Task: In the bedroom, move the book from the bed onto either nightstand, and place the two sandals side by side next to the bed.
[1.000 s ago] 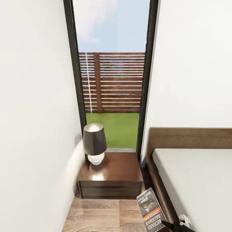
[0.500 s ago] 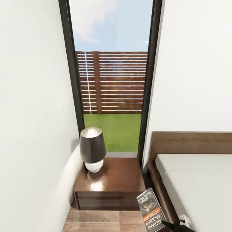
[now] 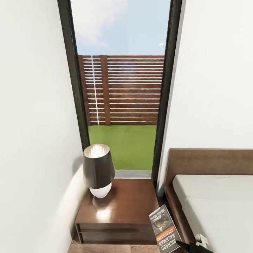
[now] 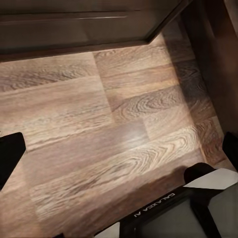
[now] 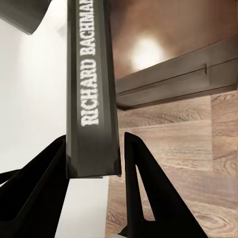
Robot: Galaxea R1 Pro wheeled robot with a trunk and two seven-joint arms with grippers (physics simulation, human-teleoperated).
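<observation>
Right gripper [image 5: 94, 198] has its fingers clamped on the book [image 3: 165, 229], long axis tilted up toward the nightstand [image 3: 117, 214], just beside its front corner. The left jaws are open and empty.

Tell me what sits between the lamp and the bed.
In the head view, the bare glossy top of the nightstand stretches from the lamp toward the bed. Nearer the bed, the book hangs, held in the right gripper.

Head camera looks forward and down at a nightstand [image 3: 117, 211] below a tall window [image 3: 121, 88]. Both wrist cameras sit close above the wood floor [image 4: 99, 139], facing that nightstand's front.
</observation>
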